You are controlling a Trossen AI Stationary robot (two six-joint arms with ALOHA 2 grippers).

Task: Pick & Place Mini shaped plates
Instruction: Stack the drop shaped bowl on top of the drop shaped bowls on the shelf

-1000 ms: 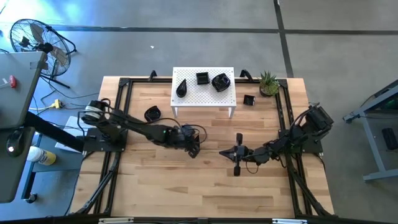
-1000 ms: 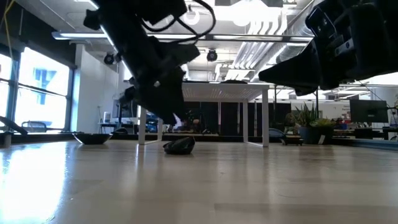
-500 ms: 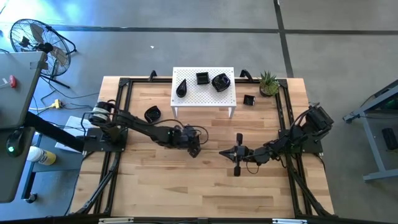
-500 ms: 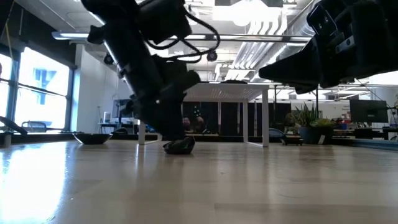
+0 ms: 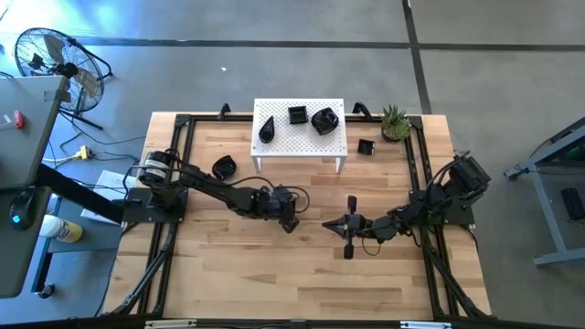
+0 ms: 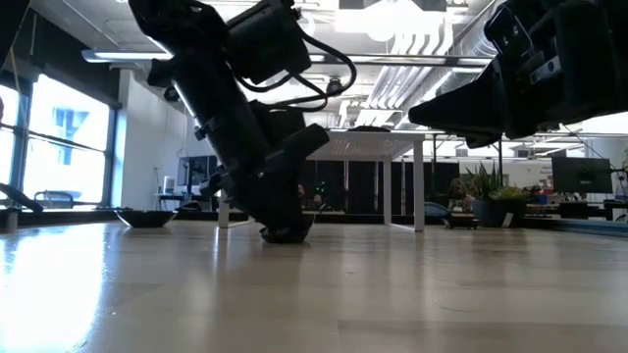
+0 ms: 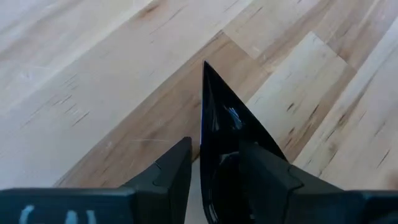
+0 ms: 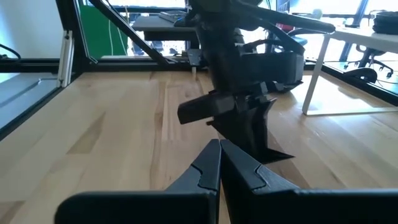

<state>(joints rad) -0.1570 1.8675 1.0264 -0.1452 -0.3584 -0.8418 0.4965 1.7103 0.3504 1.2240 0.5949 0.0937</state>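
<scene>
A pointed, teardrop-shaped black mini plate (image 7: pixel 227 118) lies flat on the wood near the table's middle. My left gripper (image 5: pixel 291 222) is open and down over it, with one finger (image 7: pixel 168 174) outside its long rim and the other (image 7: pixel 264 177) over its hollow. In the low view the gripper covers most of the plate (image 6: pixel 287 233). My right gripper (image 5: pixel 325 223) is shut, empty and held above the table a little to the plate's right, its tips (image 8: pixel 219 155) pointing at the left gripper. Three more black plates (image 5: pixel 297 115) sit on the white stand (image 5: pixel 274 146). My left gripper comes at the teardrop plate from above, slanting, with its fingers along the plate's length and the long rim (image 7: pixel 203 143) between them. A thin strip of table shows between the outer finger and the rim. Whether the inner finger touches the plate, I cannot tell.
A leaf-like black plate (image 5: pixel 224 167) lies on the table left of the stand, and a small square one (image 5: pixel 366 147) to its right, beside the green potted plant (image 5: pixel 395 123). The black frame rails (image 5: pixel 187 137) border the table. Bare wood (image 5: pixel 292 274) lies toward the near edge.
My left gripper has moved a little toward the table's right and come down over the teardrop plate, which now sits between its fingers. The plate has stayed where it was.
</scene>
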